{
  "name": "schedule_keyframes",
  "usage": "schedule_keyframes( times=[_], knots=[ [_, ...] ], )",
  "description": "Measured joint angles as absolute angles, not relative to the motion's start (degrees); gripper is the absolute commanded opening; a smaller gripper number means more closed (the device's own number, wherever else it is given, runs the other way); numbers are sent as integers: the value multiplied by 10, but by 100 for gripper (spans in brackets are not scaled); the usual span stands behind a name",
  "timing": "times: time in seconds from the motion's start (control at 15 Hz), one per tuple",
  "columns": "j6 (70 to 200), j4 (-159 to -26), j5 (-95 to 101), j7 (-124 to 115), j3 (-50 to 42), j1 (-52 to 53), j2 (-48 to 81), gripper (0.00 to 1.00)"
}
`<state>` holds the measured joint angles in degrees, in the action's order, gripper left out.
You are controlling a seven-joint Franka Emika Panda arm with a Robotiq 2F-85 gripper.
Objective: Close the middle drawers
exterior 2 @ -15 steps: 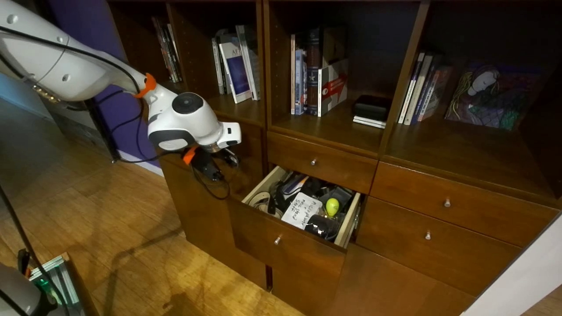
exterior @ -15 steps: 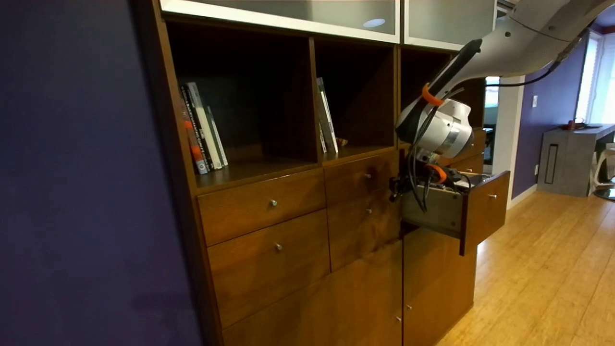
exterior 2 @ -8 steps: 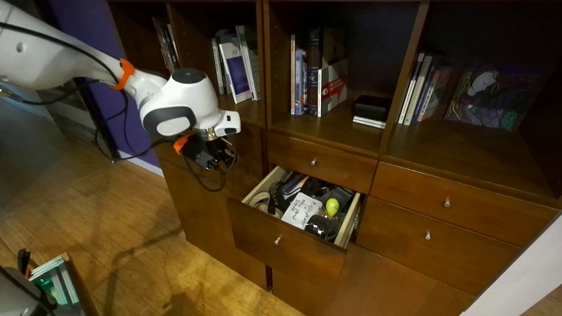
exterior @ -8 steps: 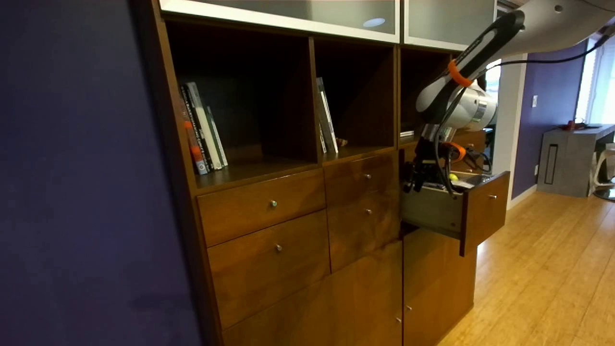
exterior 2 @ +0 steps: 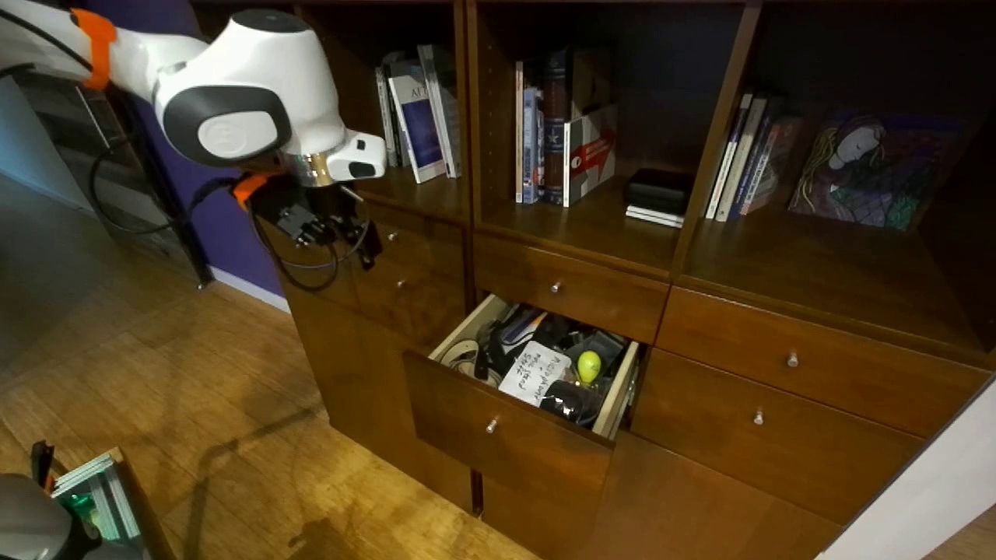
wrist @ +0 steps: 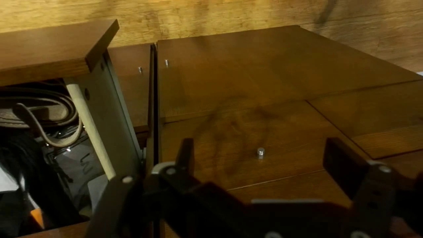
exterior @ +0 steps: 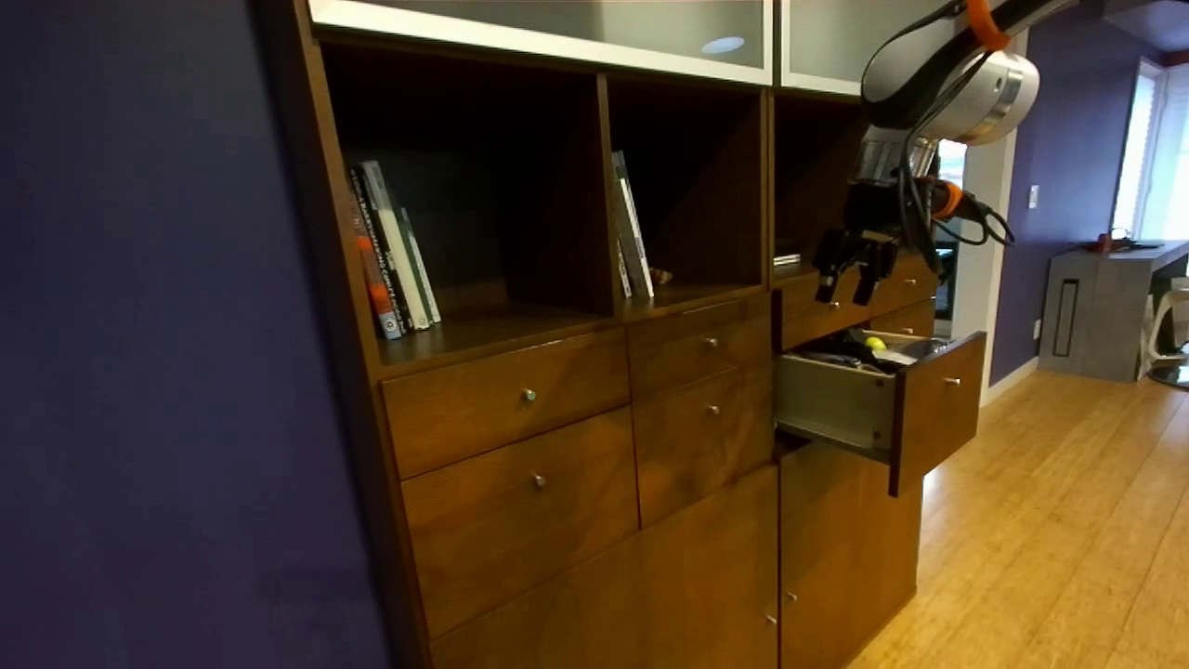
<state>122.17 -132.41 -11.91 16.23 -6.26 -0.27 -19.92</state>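
Observation:
Two neighbouring columns of narrow middle drawers sit in the cabinet, each shallow above and deeper below. In one column the shallow drawer [exterior 2: 591,295] looks shut, while the deeper drawer [exterior 2: 506,463] [exterior: 938,409] is pulled well out. In the adjoining column, both the shallow front [exterior: 683,344] and the deeper front [exterior: 683,455] [wrist: 284,138] lie flush. My gripper [exterior: 843,295] [wrist: 259,148] points down, fingers spread wide with nothing between them. It hangs in front of that shut column, beside and above the pulled-out drawer. A small knob [wrist: 260,152] shows beyond the fingertips, apart from them.
Belts, a labelled bag [exterior 2: 537,373] and a yellow-green item [exterior 2: 589,366] fill the pulled-out drawer. Drawers of about the same width flank the narrow ones. Books [exterior 2: 424,128] and a black box [exterior 2: 660,190] stand on shelves above. Loose cables [exterior 2: 311,284] hang from my wrist.
My arm has lifted and drawn back from the flush narrow fronts. The fingers, hard to make out before, now stand clearly apart. The drawers have not moved.

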Motion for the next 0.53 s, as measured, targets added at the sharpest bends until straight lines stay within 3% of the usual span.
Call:
schedule_keyframes(
  times=[0.53],
  knots=[
    [1113, -1328, -86, 140, -68, -28, -304, 100]
  ],
)
